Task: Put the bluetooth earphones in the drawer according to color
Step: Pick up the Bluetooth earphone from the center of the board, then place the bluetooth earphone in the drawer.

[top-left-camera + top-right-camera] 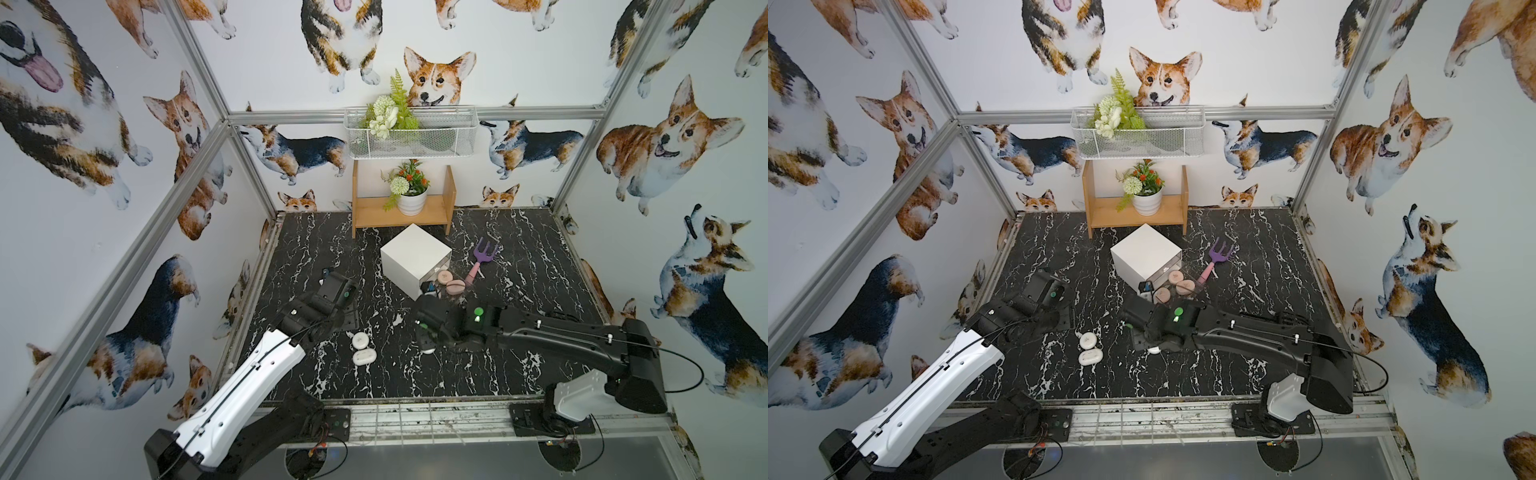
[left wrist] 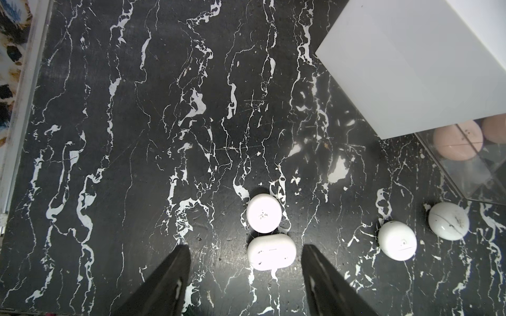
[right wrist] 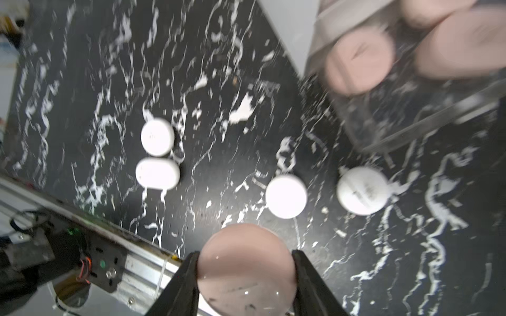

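**A:** What does the right gripper (image 3: pixel 245 254) have?

**B:** A pale pink earphone case (image 3: pixel 246 276), glossy, smooth and rounded like a pebble. The black fingers (image 3: pixel 186 284) press on its opposite sides. The jaws stand partway apart and the case fills the gap. It hangs above the counter (image 3: pixel 82 82), a black marble-look surface with white veins. That view is blurred.

**A:** And the drawer?

**B:** The cabinet (image 1: pixel 415 253) is a plain white cube near the middle of the counter, towards the far edge. Its clear drawer (image 3: pixel 416 125) is pulled out, and three pink cases (image 1: pixel 1185 286) lie inside.

**A:** Where are the white ones?

**B:** There are four on the counter, between the cabinet and the near edge. A round case (image 2: pixel 263 213) and an oblong case (image 2: pixel 271 252) lie just beside each other. Two more round white cases (image 2: pixel 397 240) sit slightly apart from each other, near the open drawer's corner.

**A:** What about the left gripper (image 2: pixel 245 247)?

**B:** Its dark, tapered fingers (image 2: pixel 169 281) are spread apart with nothing gripped. It hangs above the counter, towards the left edge.

**A:** Anything else?

**B:** A plastic toy fork (image 1: pixel 482 257) with purple tines and a pink handle lies flat beside the cabinet, on the side towards the right edge.
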